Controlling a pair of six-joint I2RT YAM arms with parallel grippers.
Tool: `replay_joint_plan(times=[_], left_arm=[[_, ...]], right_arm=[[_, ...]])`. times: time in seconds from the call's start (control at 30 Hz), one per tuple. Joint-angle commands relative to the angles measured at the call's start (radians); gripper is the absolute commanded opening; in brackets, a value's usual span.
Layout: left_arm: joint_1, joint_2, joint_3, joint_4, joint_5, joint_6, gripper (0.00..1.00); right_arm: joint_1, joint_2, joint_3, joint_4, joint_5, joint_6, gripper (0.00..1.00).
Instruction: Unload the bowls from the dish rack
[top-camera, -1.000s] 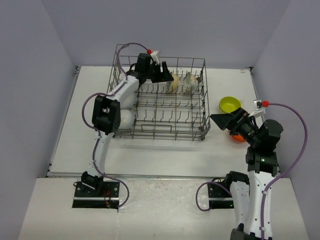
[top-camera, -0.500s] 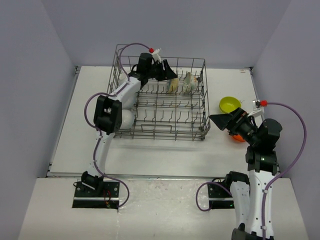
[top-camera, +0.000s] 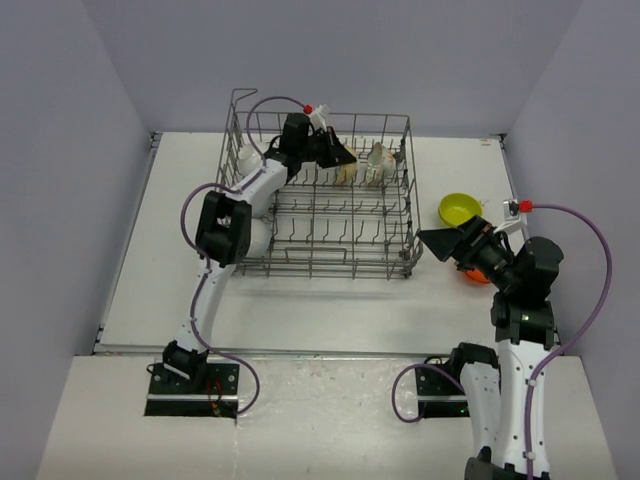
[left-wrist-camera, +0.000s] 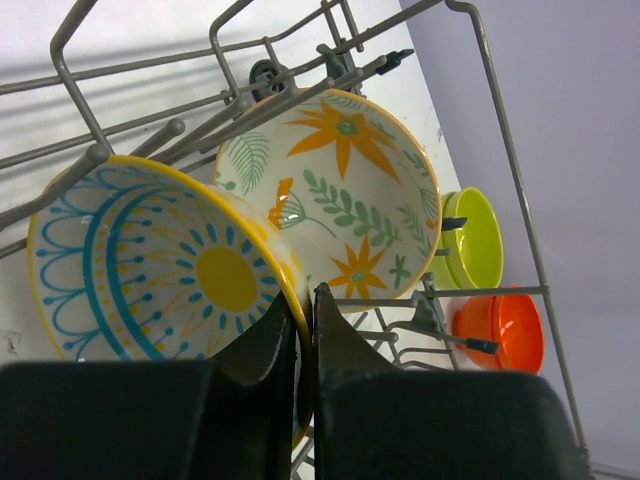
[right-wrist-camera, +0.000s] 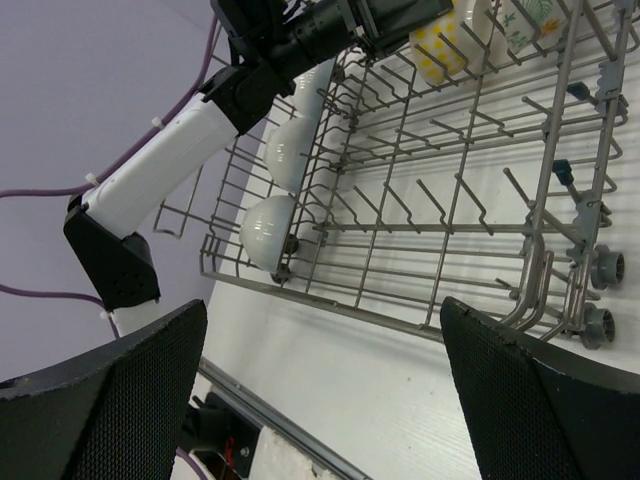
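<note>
The right gripper (top-camera: 445, 243) is held above the table (top-camera: 300, 300), just off the near right corner of the dish rack (top-camera: 330, 235). Its fingers (right-wrist-camera: 120, 400) are spread wide apart and nothing is held between them. An orange bowl (top-camera: 476, 274) is located on the table directly beside this gripper and is partly covered by the arm. A yellow-green bowl (top-camera: 457, 208) is placed slightly farther back, also on the table, outside the rack and near its right wall.

The dish rack is positioned on the far half of the table. Three white bowls (right-wrist-camera: 268, 232) are lodged among the tines along its left side.

In the far row of the rack, the left gripper (left-wrist-camera: 305, 320) is clenched on the yellow rim of a blue-patterned bowl (left-wrist-camera: 150, 270), which is tilted on edge among the wires. A floral bowl (left-wrist-camera: 340, 190), marked with orange flowers and green leaves, is stood on edge just beyond it, toward the right wall. Contact between these two bowls cannot be determined.
</note>
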Motion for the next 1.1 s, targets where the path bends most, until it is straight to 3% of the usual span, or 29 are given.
replay_joint_plan(times=[0.0, 0.2, 0.37, 0.6, 0.93, 1.07], left_arm=[[0.009, -0.038, -0.025, 0.101, -0.051, -0.014, 0.00], [0.031, -0.143, -0.165, 0.175, -0.195, -0.058, 0.00], [0.041, -0.150, -0.173, 0.192, -0.183, -0.074, 0.00], [0.052, -0.243, -0.262, 0.215, -0.286, -0.066, 0.00], [0.087, -0.298, -0.329, 0.263, -0.282, -0.075, 0.00], [0.098, -0.269, -0.297, 0.298, -0.162, -0.106, 0.00]], right_arm=[[0.007, 0.011, 0.016, 0.016, -0.012, -0.020, 0.99], [0.011, 0.017, 0.015, 0.021, -0.009, -0.023, 0.99], [0.012, 0.020, 0.018, 0.019, -0.009, -0.023, 0.99], [0.015, 0.026, 0.016, 0.019, -0.004, -0.026, 0.99], [0.021, 0.036, 0.019, 0.019, -0.003, -0.025, 0.99], [0.026, 0.034, 0.021, 0.019, -0.001, -0.023, 0.99]])
